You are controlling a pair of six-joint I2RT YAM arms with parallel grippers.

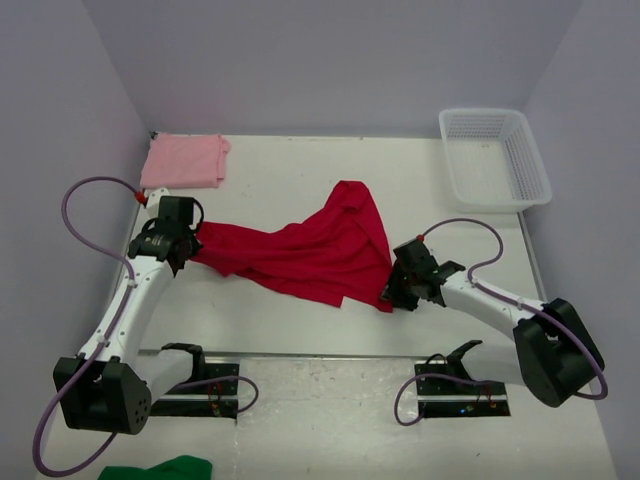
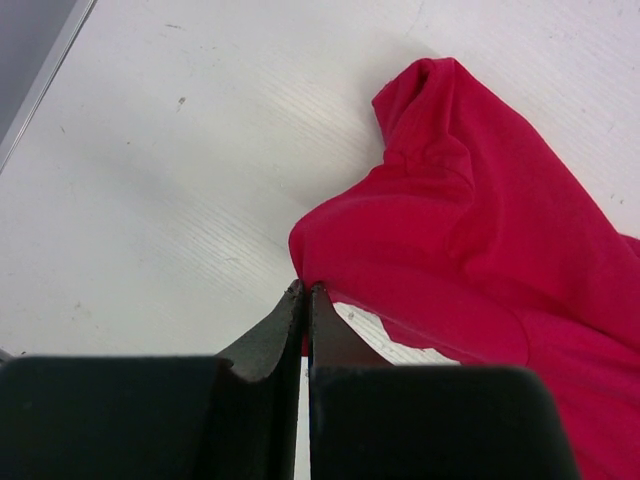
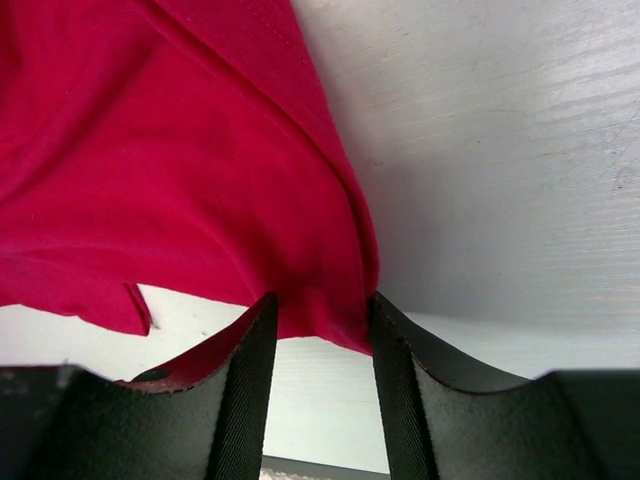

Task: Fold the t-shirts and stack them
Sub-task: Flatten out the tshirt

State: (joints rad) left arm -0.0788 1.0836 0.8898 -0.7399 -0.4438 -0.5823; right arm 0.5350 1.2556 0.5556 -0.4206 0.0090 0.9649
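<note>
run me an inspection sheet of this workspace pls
surface: white table, a few small marks, otherwise clean
job's things: crimson t-shirt unfolded and rumpled, stretched between both arms; pink t-shirt folded in the far left corner, apart from the crimson one
clutter: white mesh basket far right, nothing seen inside; green cloth at the near edge, behind the left base
grippers: left gripper pinched shut on the crimson t-shirt's left edge; right gripper closing around a bunched edge at its right end
cables: purple cables loop off each arm, neither touching the cloth
surroundings: plain pale lilac walls on three sides
</note>
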